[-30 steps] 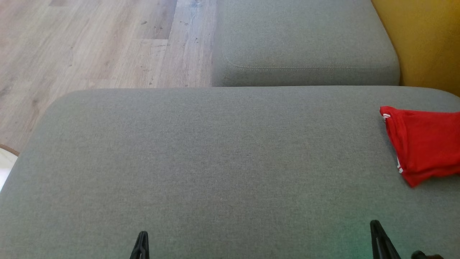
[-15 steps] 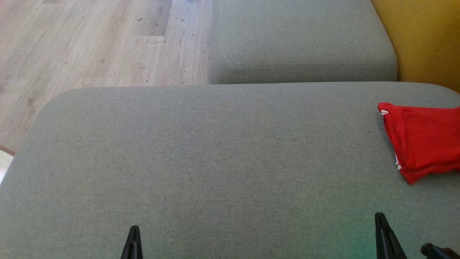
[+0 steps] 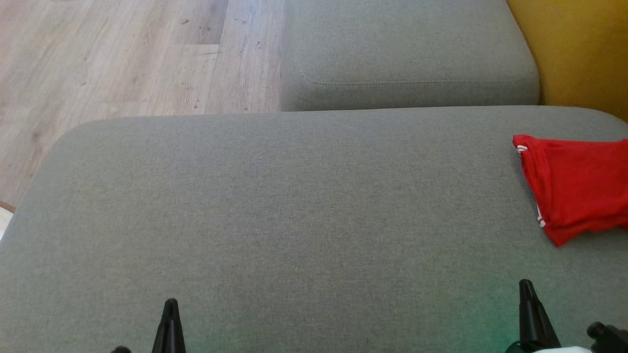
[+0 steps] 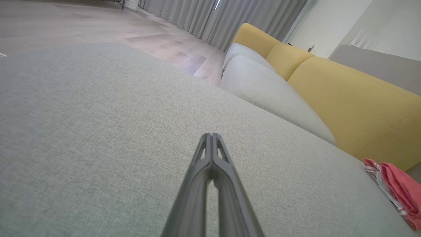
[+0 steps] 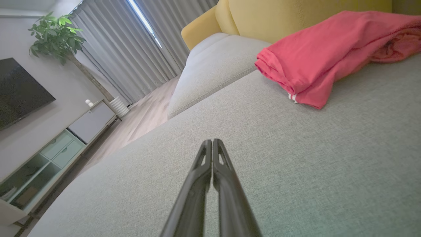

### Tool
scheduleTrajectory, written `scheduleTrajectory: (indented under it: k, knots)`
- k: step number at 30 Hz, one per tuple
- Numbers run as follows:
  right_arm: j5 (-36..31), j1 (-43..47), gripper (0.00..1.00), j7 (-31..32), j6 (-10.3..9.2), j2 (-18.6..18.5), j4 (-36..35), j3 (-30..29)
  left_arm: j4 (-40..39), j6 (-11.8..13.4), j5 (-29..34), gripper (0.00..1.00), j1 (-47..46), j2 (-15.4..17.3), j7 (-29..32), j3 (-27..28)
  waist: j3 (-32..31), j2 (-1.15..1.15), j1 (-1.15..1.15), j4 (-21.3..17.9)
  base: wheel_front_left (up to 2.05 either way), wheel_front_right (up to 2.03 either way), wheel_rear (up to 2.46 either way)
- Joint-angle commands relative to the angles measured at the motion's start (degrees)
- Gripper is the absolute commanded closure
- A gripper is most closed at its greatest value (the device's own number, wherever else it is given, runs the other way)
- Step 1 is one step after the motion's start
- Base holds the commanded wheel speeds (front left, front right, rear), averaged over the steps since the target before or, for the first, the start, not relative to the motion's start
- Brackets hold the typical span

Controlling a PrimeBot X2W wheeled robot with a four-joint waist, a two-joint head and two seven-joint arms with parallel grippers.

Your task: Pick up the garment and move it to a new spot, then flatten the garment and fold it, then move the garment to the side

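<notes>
The left jaws and the right jaws are both closed tight, the dark fingers (image 5: 199, 187) pressed together with nothing between them. They sit low over the grey sofa seat (image 3: 294, 206), at the lower left and lower right of the head view. The red garment (image 3: 574, 186) lies on that seat as a loosely folded bundle with white trim at the right edge of the head view, partly cut off by the frame and near the yellow backrest (image 3: 579, 49). The right jaws are the nearer pair; the left jaws are well apart from it. Probable hazards:

- Approaching with the jaws closed would shove the bundle toward the backrest rather than grip it.
- A shallow pinch may take only the top layer and pull the folds open.
- Pressing deep into the soft seat may nip the upholstery together with the cloth.
- The unseen portion may trail or snag.
</notes>
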Motion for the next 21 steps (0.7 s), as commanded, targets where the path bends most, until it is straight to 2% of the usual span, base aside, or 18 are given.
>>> scheduleTrajectory:
  k: [1,21]
  knots:
    - [1.9,-3.0,1.0,0.3,0.07,-1.1,-1.4,0.0,-1.4,-0.3,-1.7,1.0,-2.9,0.6,0.2,1.2,0.1,0.0,0.0,-0.1,0.0,0.0,0.0]
    - [15.8,-6.9,1.0,3.3,0.1,-1.5,-0.2,-0.7,-0.2,-1.8,-15.8,1.0,-6.4,0.9,3.2,3.6,1.1,0.0,0.0,-1.0,0.0,0.0,0.0]
